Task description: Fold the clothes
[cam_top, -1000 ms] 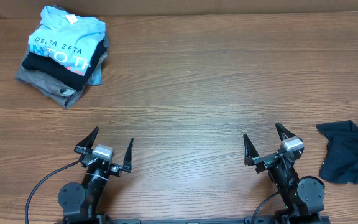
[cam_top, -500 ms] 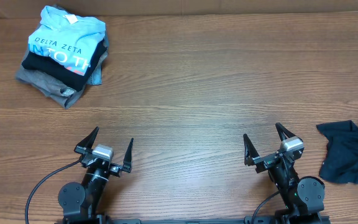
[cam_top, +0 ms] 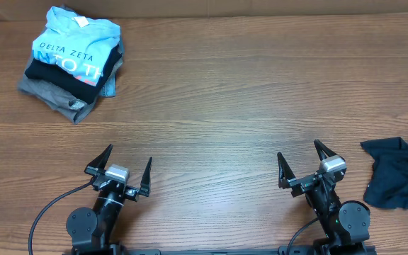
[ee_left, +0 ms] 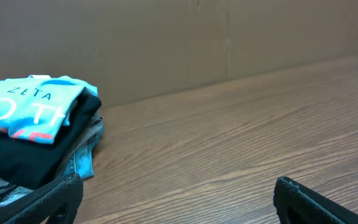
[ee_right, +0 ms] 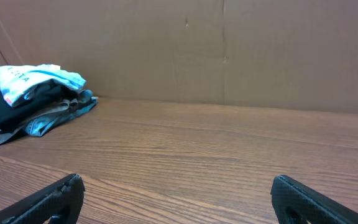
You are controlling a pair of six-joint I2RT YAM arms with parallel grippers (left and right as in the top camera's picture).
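Grippers: we count two, both at the near edge of the table (cam_top: 225, 92).
Left gripper (cam_top: 128, 157): fingers spread wide, over bare wood, well apart from all cloth.
Right gripper (cam_top: 299, 150): fingers spread wide, over bare wood, near the navy shirt (cam_top: 399, 172) but apart from it.
Clothes, groups: we count two, one stack (cam_top: 73, 60) and one loose shirt.
Stack, location: far left corner of the table, close to the brown wall (ee_left: 166, 43).
Stack, layers: we count at least three; the exact number we cannot tell.
Blue shirt (cam_top: 73, 44): top layer, folded, sky-blue, with dark "DELTA ZETA" lettering, larger white letters below it and one red letter.
Black shirt (cam_top: 59, 74): folded, directly under the blue shirt, its edge protruding toward the near side.
Grey layer (cam_top: 48, 95): bottom of the stack, lying on the wood, with a teal edge showing at its side.
Navy shirt, condition: one item, crumpled and unfolded, dark navy, at the right table edge, partly cut off by the overhead view.
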